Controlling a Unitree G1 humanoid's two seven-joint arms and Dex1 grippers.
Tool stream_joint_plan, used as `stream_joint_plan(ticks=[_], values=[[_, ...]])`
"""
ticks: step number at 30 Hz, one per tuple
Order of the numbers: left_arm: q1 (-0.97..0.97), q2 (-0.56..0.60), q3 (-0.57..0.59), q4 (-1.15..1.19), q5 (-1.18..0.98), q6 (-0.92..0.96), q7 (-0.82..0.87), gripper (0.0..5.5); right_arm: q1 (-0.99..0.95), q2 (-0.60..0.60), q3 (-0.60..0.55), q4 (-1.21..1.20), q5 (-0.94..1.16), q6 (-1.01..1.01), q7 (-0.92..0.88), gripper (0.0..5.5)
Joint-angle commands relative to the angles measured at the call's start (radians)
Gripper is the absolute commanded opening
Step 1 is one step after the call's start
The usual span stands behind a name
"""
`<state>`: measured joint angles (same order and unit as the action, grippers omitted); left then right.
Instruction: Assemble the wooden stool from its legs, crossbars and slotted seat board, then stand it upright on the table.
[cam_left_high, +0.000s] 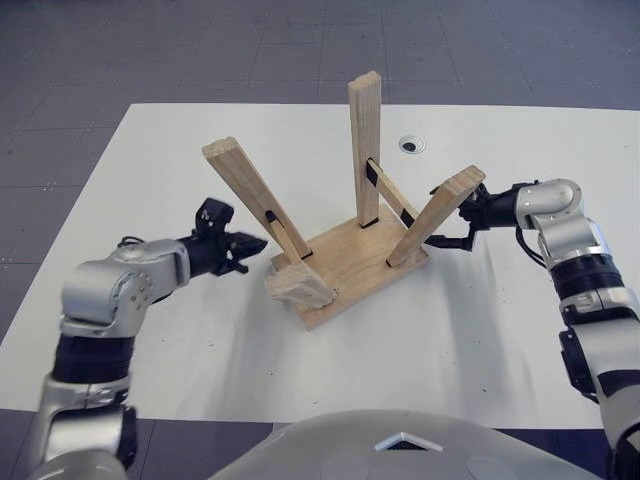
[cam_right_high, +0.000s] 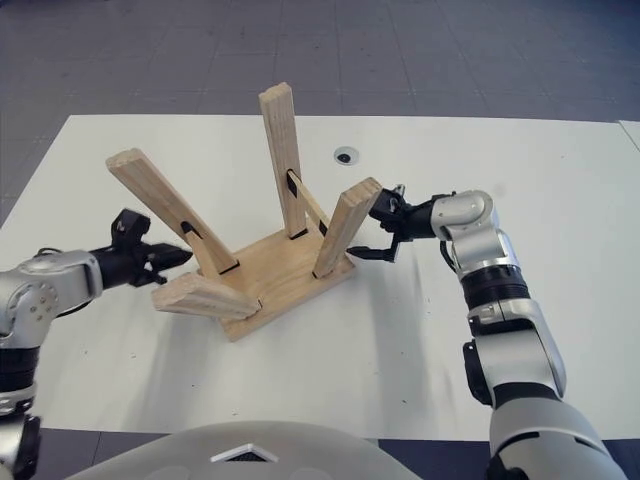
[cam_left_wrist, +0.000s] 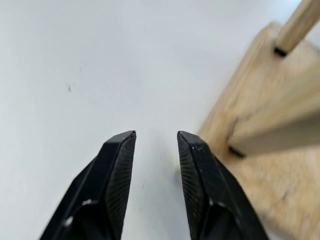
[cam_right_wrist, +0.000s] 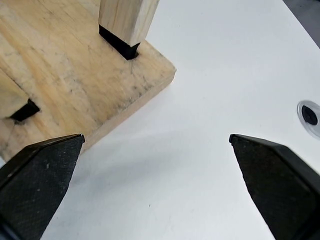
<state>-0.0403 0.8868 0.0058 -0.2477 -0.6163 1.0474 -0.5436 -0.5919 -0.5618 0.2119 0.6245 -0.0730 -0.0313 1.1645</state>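
White table (cam_left_high: 500, 340) on a grey tiled floor. At lower left of the head view, the left gripper (cam_left_high: 255, 248) was empty, its fingers narrowly parted. It pointed at the near-left corner of the seat board (cam_left_high: 345, 270), close but apart.

At centre, the board lay flat on the table, the stool inverted. A leg (cam_left_high: 298, 287) stood up at that near corner, slanting towards the camera. Behind it a left-leaning leg (cam_left_high: 245, 195) rose towards upper left. At mid-right, the right gripper (cam_left_high: 452, 225) was spread wide with nothing between its fingers, just beside a right-leaning leg (cam_left_high: 435, 215). Farther back stood an upright leg (cam_left_high: 365, 150), joined to the right-leaning one by a crossbar (cam_left_high: 392, 195).

Judged risk: the splayed legs looked loosely seated. A nudge or early flip could tip them from their slots.

No legible writing was seen.
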Motion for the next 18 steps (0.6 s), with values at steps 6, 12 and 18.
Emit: stream_joint_plan(ticks=[6,12,18], values=[[0.132,0.153,-0.130,-0.176,0.073,-0.069,-0.219,1.52,0.070,-0.021,-0.019,-0.175,0.043,0.110,-0.019,5.36],[-0.045,-0.157,-0.157,-0.084,0.086,-0.023,-0.059,1.52,0.136,-0.037,0.000,-0.331,0.077,0.191,0.015,5.36],[-0.067,-0.220,-0.167,-0.047,0.147,-0.028,-0.007,1.52,0.080,-0.060,-0.031,-0.274,0.058,0.203,-0.044,5.36]])
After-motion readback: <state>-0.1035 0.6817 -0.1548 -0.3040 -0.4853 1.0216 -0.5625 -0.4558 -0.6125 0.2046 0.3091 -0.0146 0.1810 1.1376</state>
